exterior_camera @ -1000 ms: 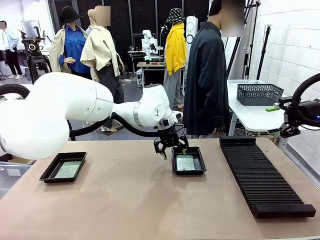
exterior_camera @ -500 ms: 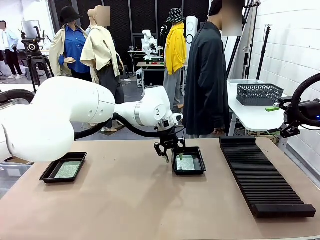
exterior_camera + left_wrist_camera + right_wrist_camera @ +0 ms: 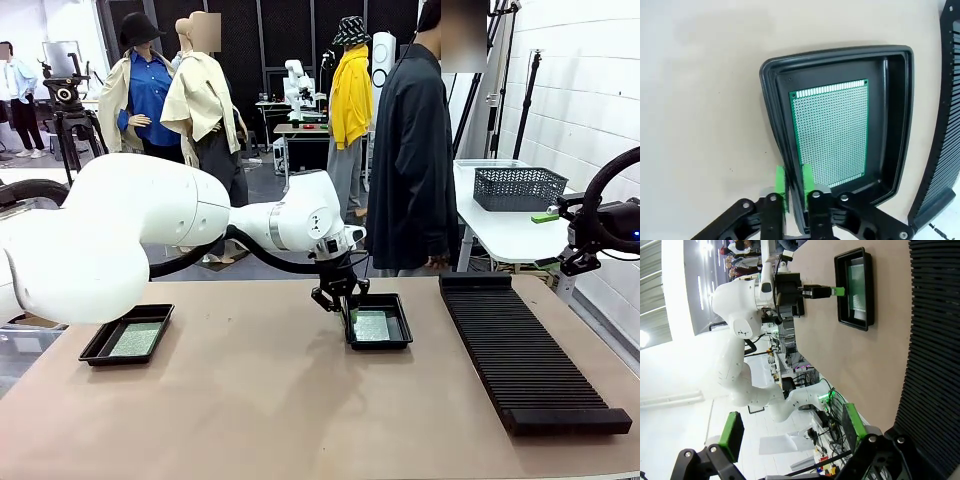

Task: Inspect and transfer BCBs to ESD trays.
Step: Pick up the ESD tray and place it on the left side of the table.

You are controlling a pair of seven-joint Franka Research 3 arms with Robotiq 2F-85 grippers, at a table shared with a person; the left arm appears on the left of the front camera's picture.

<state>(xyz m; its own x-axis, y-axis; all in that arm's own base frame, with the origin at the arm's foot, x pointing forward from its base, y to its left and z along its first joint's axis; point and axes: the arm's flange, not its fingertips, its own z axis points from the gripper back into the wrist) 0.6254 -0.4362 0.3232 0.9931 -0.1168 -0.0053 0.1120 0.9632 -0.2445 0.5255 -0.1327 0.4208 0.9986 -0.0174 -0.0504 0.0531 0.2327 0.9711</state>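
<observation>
While your left arm reaches across the middle of the table [image 3: 300, 400], start at 9 o'clock: one ESD tray [image 3: 127, 334] sits near the left edge with a BCB [image 3: 135, 340] flat inside it. Nothing touches it.

Centre of the table: the second ESD tray [image 3: 378, 321] holds another BCB [image 3: 831, 134] lying flat on its floor, long sides parallel to the tray's long walls. The left gripper [image 3: 793, 186] is at that tray's 9 o'clock rim. In the left wrist view its green pads [image 3: 780, 185] stand close together with the tray's side wall between them; one pad is outside the wall, the other inside beside the board's edge. I can't tell whether they are pressing on the wall or just straddling it.

At 3 o'clock: the long black ribbed rack [image 3: 530, 355] lies lengthwise, well apart from the centre tray. A person in a dark coat [image 3: 412, 160] stands at 12 o'clock behind the table.

The right gripper [image 3: 792, 432] has its fingers spread wide, nothing between them.
</observation>
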